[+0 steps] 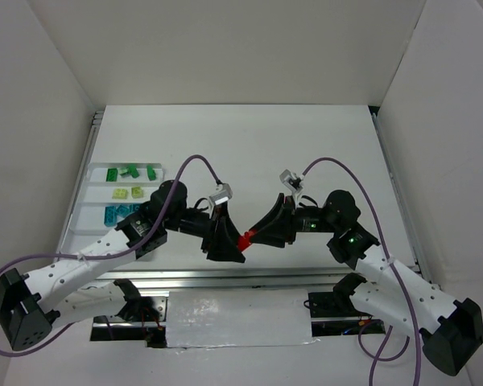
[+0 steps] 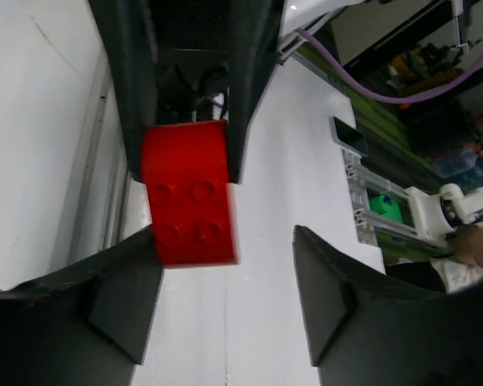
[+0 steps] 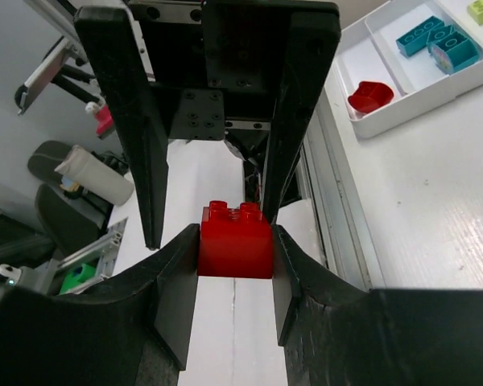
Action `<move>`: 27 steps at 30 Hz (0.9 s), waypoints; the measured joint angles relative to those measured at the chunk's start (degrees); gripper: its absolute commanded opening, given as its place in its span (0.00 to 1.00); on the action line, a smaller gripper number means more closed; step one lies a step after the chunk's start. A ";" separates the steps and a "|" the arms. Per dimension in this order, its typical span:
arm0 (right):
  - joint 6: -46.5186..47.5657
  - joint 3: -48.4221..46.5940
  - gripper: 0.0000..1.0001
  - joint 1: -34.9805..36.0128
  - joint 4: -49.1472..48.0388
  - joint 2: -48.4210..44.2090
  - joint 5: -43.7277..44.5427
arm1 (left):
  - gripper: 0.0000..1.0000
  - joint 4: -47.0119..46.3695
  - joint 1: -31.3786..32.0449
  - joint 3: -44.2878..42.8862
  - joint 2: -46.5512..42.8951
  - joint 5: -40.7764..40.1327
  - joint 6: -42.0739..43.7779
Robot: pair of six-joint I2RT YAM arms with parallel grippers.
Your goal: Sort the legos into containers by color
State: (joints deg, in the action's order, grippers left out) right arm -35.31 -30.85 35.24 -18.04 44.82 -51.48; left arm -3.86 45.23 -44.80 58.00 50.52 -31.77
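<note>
From above, the red brick [image 1: 244, 240] hangs over the bench [image 1: 306, 145], pinched by the right gripper [image 1: 252, 236]. The left gripper [image 1: 235, 245] meets it from the other side. Far left of the brick, the tray [image 1: 92, 173] holds green bricks [image 1: 130, 171], lime bricks [image 1: 127, 193] and teal bricks [image 1: 121, 212].

On the left wrist camera, the left gripper [image 2: 225, 314] is spread, one finger against the brick [image 2: 189, 201], the other apart.

On the right wrist camera, the right gripper [image 3: 235, 273] clamps the brick [image 3: 235, 241], with the left gripper [image 3: 211, 229] straddling it. Beyond it, to the upper right, the tray [image 3: 402, 112] shows teal bricks [image 3: 435, 40] and a red piece [image 3: 370, 96].
</note>
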 measured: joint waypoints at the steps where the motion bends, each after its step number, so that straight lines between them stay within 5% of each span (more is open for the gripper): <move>1: -0.09 0.00 0.00 0.00 0.02 0.11 -0.09 | 0.63 0.22 0.33 -0.22 0.59 -0.83 0.13; 2: -0.20 -0.02 0.00 0.00 0.00 0.17 -0.31 | 0.44 0.57 0.42 -0.50 0.94 -1.53 0.07; 4: -0.04 -0.13 0.00 0.07 -0.52 0.15 -0.55 | 0.25 1.73 0.15 -0.90 1.29 -3.32 -0.04; 5: 0.44 -0.24 0.00 0.00 -0.55 0.13 -0.20 | 0.04 2.21 0.00 -1.31 1.46 -3.61 0.07; 6: 0.48 -0.26 0.04 -0.04 -0.61 0.13 -0.17 | 0.00 2.71 0.02 -1.79 1.55 -4.17 0.15; 7: 0.48 -0.31 0.21 -0.15 -0.90 0.17 -0.20 | 0.00 3.37 0.02 -2.27 1.68 -4.44 0.22; 8: 0.50 -0.35 0.48 -0.15 -1.16 0.17 -0.17 | 0.00 3.98 0.02 -2.73 1.79 -4.61 0.31; 9: 0.48 -0.35 0.99 -0.17 -1.29 0.17 -0.04 | 0.00 4.79 0.13 -3.19 1.84 -5.25 0.39; 15: 0.81 -0.37 1.00 -0.46 4.79 0.15 12.50 | 0.00 11.15 -3.87 -7.61 1.86 -16.76 0.28; 21: -0.04 -0.42 1.00 -3.48 14.64 -0.11 27.71 | 0.00 23.17 -32.79 -5.99 0.90 -37.83 -4.83; 24: -0.02 -0.42 1.00 -3.93 17.33 -0.46 29.94 | 0.00 29.24 -49.88 0.87 -5.38 -47.06 -9.84; 27: 0.02 -0.42 1.00 -4.04 18.43 -1.09 30.16 | 0.00 35.47 -59.93 6.21 -14.60 -53.77 -14.25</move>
State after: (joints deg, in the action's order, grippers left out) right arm -35.29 -31.27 31.20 0.38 43.72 -21.32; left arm 31.62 -14.70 -38.59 43.40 -3.25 -46.02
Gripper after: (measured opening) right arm 0.996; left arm 0.474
